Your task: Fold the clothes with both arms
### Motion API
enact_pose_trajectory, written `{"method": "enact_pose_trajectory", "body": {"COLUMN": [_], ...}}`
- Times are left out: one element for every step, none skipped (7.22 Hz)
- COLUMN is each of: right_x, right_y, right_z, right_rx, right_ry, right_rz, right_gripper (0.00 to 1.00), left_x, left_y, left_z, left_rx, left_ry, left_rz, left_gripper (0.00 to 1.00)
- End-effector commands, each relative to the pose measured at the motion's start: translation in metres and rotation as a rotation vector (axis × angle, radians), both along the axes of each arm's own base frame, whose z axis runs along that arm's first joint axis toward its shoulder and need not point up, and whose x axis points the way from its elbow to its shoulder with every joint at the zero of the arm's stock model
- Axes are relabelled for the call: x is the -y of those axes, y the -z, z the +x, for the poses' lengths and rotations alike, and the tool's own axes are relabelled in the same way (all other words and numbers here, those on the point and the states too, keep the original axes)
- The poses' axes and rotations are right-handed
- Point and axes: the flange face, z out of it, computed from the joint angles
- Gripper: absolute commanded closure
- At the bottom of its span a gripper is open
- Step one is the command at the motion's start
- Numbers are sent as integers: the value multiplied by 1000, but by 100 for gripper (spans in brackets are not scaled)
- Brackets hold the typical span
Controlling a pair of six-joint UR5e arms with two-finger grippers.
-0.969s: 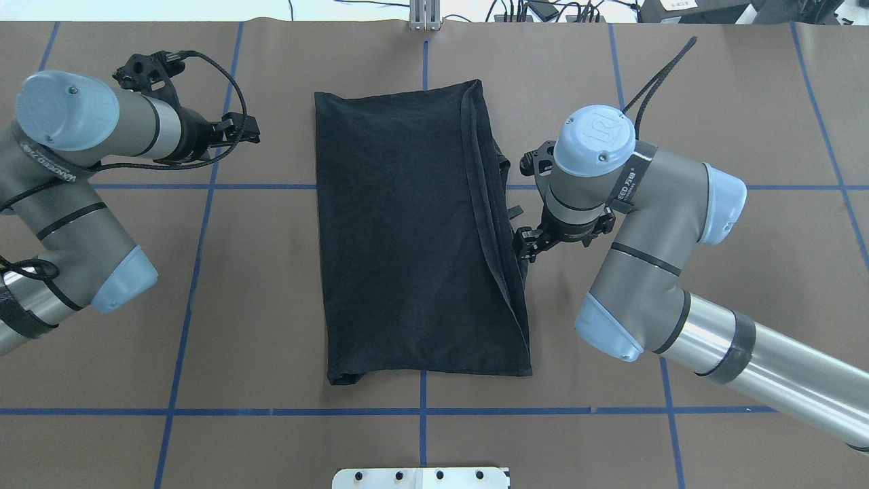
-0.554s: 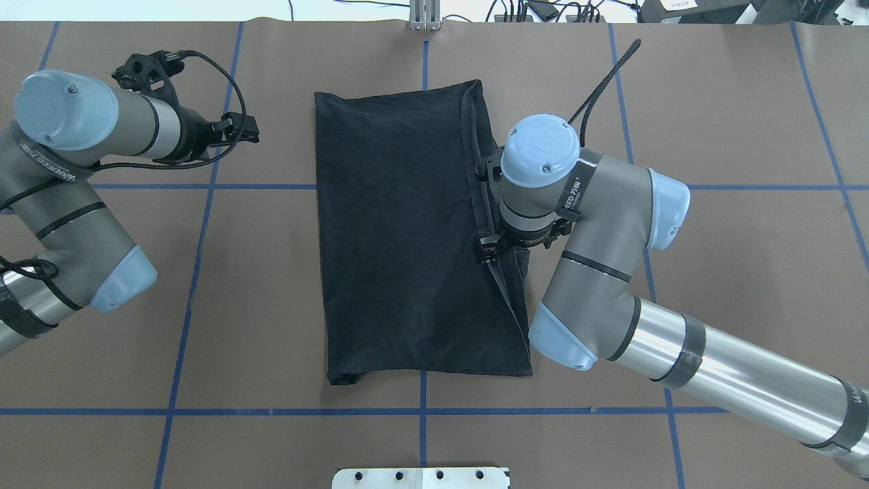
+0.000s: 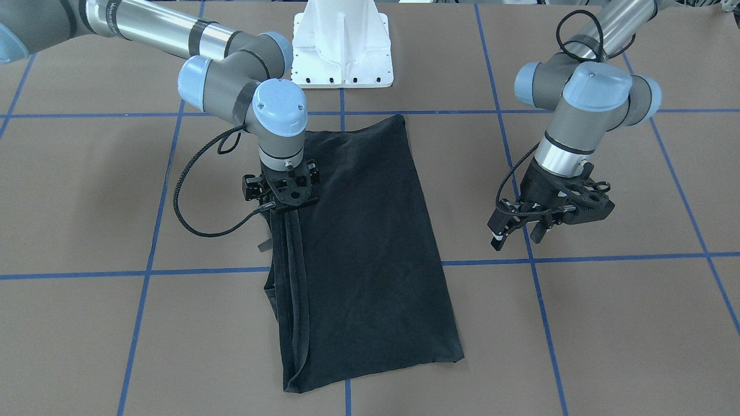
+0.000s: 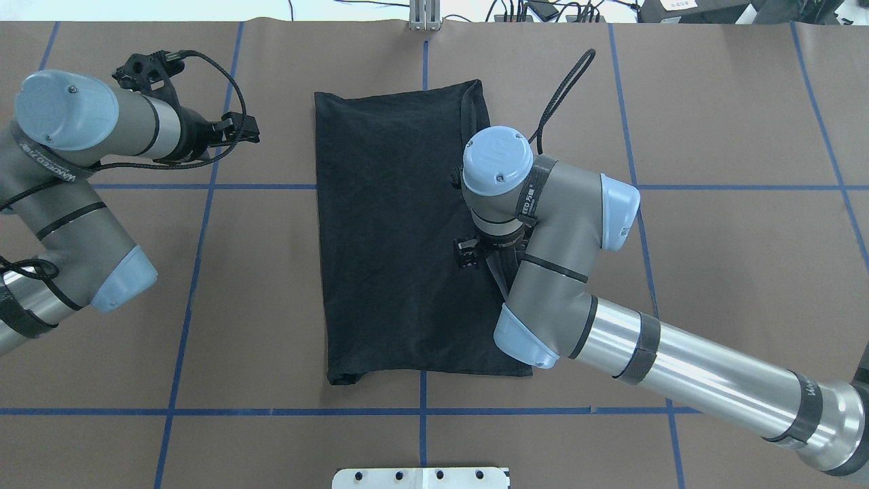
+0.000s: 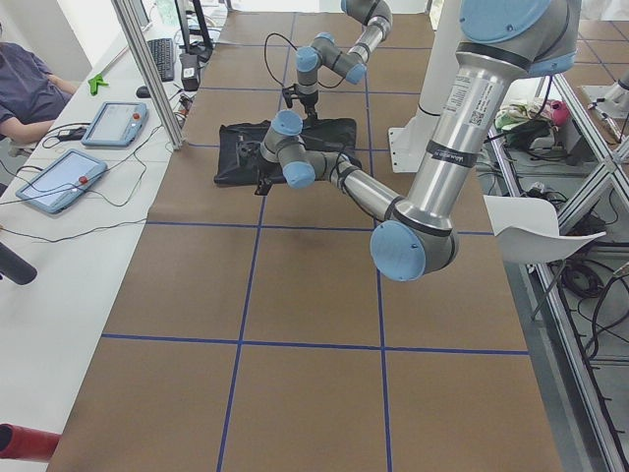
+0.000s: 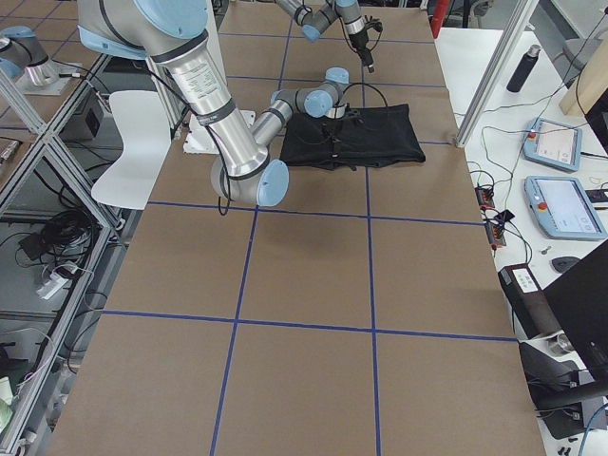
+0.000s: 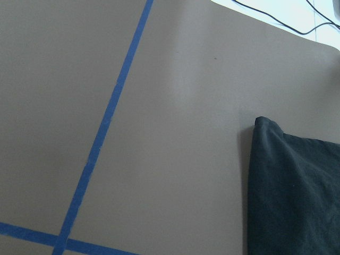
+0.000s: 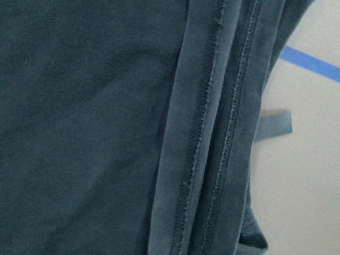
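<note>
Your black T-shirt lies flat in the middle of the table, folded into a long rectangle with its plain side up. One short end points toward the robot and the other toward the far side. Its right long edge is a stack of stitched hems, shown close up by the right wrist camera, with a small grey tab poking out onto the brown surface beside them. The right gripper points straight down on that layered edge, about midway along it. Its claw is parted: the wrist covers it from above, but from the front the fingers show spread apart. The left gripper hangs over bare table well to the left of the shirt, its claw spread apart and gripping nothing. Blue tape lines cross the table around the shirt, and the white base sits at the robot's edge.
</note>
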Motion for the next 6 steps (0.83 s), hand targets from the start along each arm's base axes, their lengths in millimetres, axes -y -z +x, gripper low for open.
{"method": "enact_pose_trajectory", "body": {"right_x": [-1,-1,-1,0,0,1], "right_y": [-10,-14,-19,-19,-20,-24], "right_z": [-1,-1,1,1,2,4], "right_rx": [-16,-22,-25,-23,-25,-25], "right_ry": [3,4,3,5,4,4], "right_rz": [-5,-8,-11,-14,-12,-21], "right_gripper": [1,1,1,1,1,1], "left_x": [-1,0,0,0,0,0], "left_y": [0,2,2,3,3,4], "left_z": [1,1,1,1,1,1], "left_rx": [-4,-5,-6,-7,-6,-7], "left_ry": [-5,-5,-4,-4,-4,-4], "left_rz": [-3,-2,-2,-1,-2,-1], "left_gripper": [0,0,0,0,0,0]}}
